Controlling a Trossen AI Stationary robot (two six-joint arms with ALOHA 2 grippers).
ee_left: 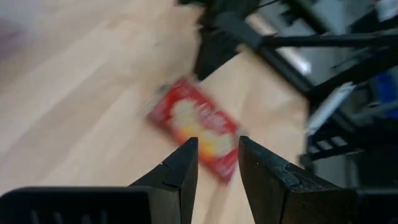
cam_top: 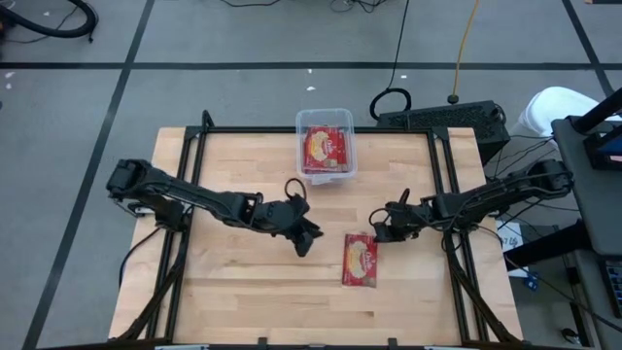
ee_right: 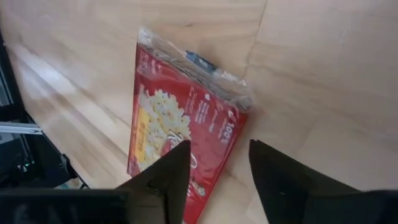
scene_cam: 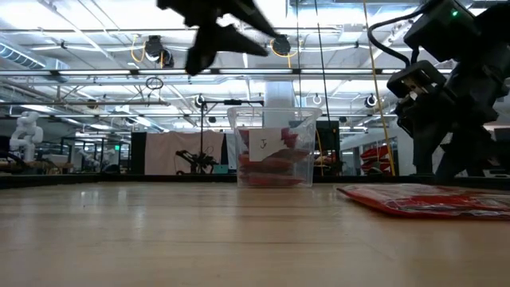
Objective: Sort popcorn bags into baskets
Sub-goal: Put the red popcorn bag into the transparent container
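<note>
One popcorn bag [cam_top: 360, 261] lies flat on the wooden table [cam_top: 224, 272], red face up, in the near right part of the board, and no gripper touches it. The right gripper [cam_top: 381, 230] hangs just beside the far end of this bag, a little above it; in the right wrist view its two dark fingers [ee_right: 163, 180] are spread apart with nothing between them, and the bag [ee_right: 181, 124] shows through the gap, its clear crimped end pointing away. The left gripper [cam_top: 309, 236] is on the other side of the bag, near its far left corner but apart from it, and it is lifted above the table. Its fingers [ee_left: 179, 171] stand parted with a narrow gap and hold nothing; the bag [ee_left: 198, 127] is seen beyond them. The left arm reaches in from the left edge of the table, the right arm from the right edge, both stretched toward the middle. The clear basket [cam_top: 327, 146] stands at the far edge of the table, in the middle, well apart from both grippers, and it has popcorn bags [cam_top: 326, 149] inside.
</note>
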